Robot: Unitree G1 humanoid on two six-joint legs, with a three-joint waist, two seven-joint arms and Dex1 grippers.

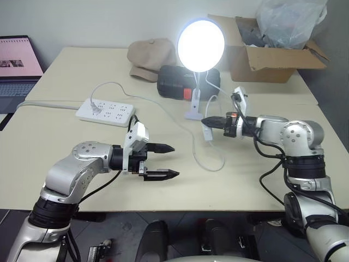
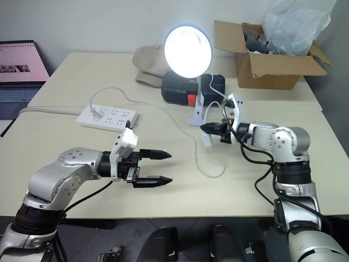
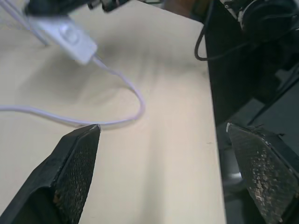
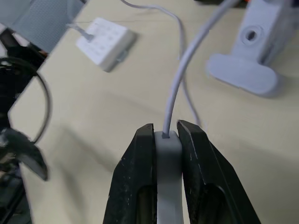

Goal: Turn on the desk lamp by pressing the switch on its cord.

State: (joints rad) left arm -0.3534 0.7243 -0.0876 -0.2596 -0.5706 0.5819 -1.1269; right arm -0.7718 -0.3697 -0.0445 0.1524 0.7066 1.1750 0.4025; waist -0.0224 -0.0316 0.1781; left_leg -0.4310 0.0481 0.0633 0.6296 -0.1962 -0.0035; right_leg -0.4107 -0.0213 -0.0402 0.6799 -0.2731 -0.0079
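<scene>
The beige tabletop (image 1: 65, 164) spans the frame. At upper centre, the small clip desk lamp (image 1: 200, 45) with round shade glows brightly. Lower left, the left gripper (image 1: 170, 161) spreads wide, empty. Centre right, the right gripper (image 1: 206, 122) pinches the small white oblong switch (image 4: 167, 186) on the thin white cord (image 1: 203, 161).

Beyond my left hand: white power strip (image 1: 105, 112) lay flat on the table (image 1: 54, 158) | farther off, between my hands: black case (image 1: 177, 83) with a tan cap (image 1: 148, 59) touching its left end | past my right hand: open cardboard box (image 1: 267, 61) holding a clear plastic bag (image 1: 289, 21) | far off my left side: laptop (image 1: 16, 65) showed a pink screen.
</scene>
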